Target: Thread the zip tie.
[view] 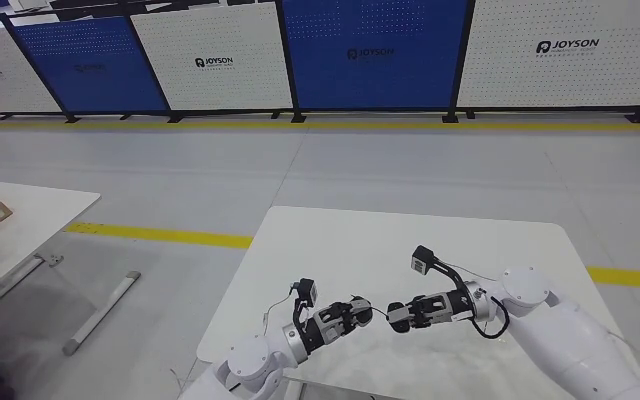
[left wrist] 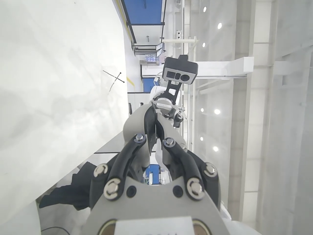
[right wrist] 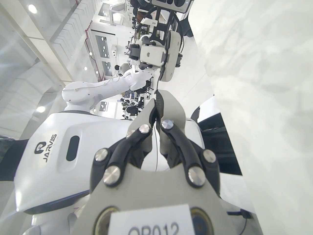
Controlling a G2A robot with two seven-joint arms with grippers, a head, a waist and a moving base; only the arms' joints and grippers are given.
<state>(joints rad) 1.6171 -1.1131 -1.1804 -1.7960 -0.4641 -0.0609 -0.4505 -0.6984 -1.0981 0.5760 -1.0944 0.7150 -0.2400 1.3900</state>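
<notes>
My two grippers meet tip to tip well above the front part of the white table [view: 400, 240]. The right gripper [right wrist: 157, 101] is shut on a thin black zip tie [right wrist: 159, 84], which sticks out past its fingertips. The strip runs on to the left gripper [right wrist: 166, 74] facing it. In the left wrist view, the left gripper [left wrist: 152, 133] has its fingers pressed together, and the tie itself is hidden between them. From above, the left gripper [view: 368, 315] and right gripper [view: 392, 318] are nearly touching.
Two or three spare black zip ties [left wrist: 115, 79] lie crossed on the table toward its right end. The table's front edge [view: 300, 375] runs close under both arms. A second white table [view: 40, 215] stands off to the left across open floor.
</notes>
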